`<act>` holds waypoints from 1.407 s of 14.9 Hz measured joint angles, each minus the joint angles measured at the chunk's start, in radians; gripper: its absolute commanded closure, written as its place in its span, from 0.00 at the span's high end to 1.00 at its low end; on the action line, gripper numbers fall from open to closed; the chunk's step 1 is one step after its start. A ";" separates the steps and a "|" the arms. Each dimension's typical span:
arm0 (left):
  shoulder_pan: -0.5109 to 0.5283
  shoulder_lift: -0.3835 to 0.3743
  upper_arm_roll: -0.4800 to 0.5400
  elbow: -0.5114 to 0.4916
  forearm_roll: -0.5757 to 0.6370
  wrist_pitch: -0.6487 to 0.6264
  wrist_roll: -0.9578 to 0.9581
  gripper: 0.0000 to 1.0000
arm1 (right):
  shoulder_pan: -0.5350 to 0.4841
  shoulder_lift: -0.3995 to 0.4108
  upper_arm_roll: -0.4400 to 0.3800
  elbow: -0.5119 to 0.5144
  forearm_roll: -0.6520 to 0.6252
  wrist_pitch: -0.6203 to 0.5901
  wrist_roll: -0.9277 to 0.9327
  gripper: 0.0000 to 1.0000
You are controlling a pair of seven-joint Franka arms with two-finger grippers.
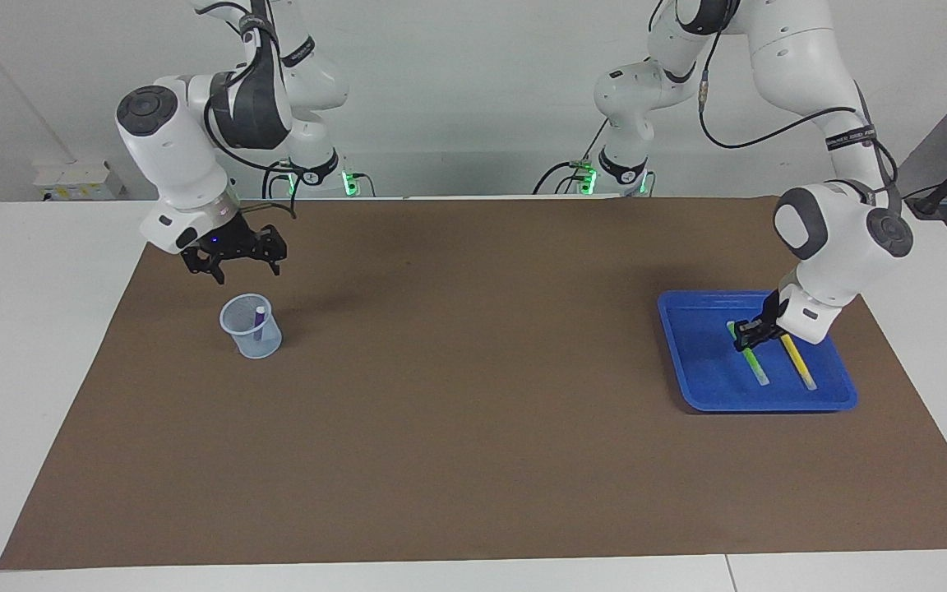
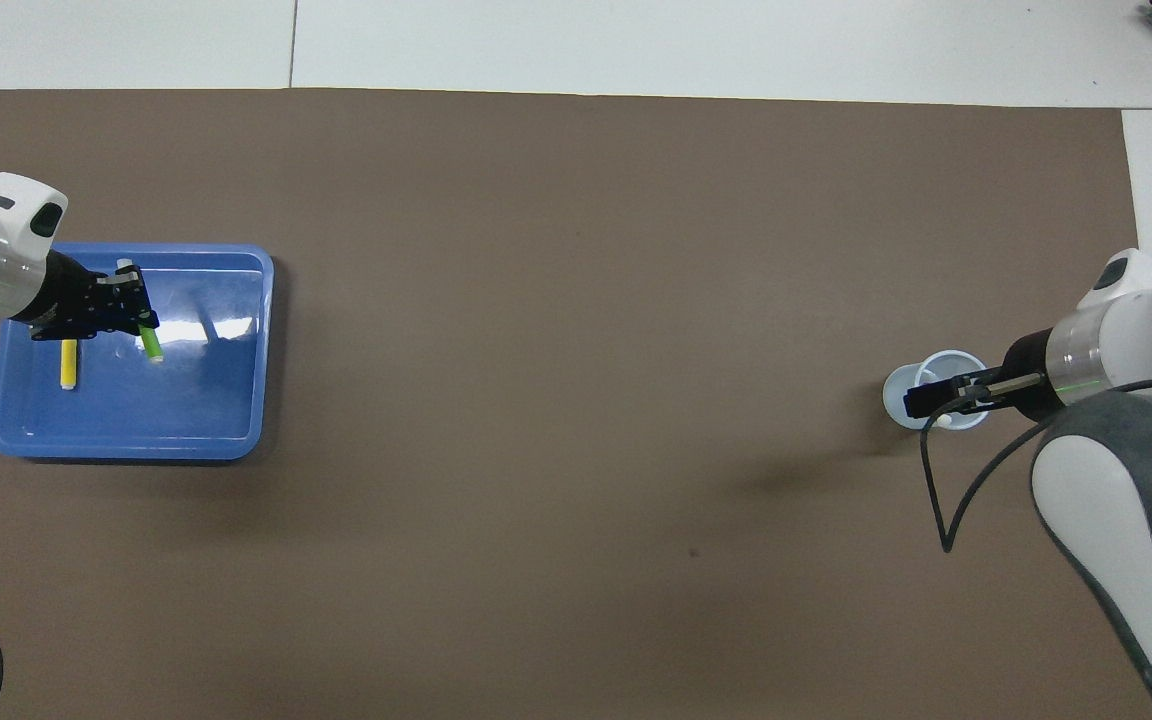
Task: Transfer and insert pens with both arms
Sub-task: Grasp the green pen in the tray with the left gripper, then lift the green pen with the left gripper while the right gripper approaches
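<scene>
A green pen (image 1: 756, 363) (image 2: 150, 343) is held slanted above the blue tray (image 1: 704, 366) (image 2: 206, 400) at the left arm's end of the table. My left gripper (image 1: 746, 333) (image 2: 134, 312) is shut on it near its cap end. A yellow pen (image 1: 799, 363) (image 2: 68, 364) lies flat in the tray. At the right arm's end, a purple pen (image 1: 259, 322) stands in a pale clear cup (image 1: 266, 345) (image 2: 893, 386). My right gripper (image 1: 243, 270) (image 2: 926, 402) hangs open and empty over the cup.
A brown mat (image 1: 473, 411) covers most of the white table (image 1: 30, 345). Two arm bases with green lights (image 1: 347, 182) (image 1: 585, 178) stand at the robots' edge. A black cable (image 2: 941, 500) loops from the right wrist.
</scene>
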 measured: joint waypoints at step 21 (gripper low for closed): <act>-0.240 -0.138 -0.018 0.015 -0.332 -0.123 -1.295 0.00 | 0.006 -0.001 0.232 0.051 0.617 0.137 0.014 1.00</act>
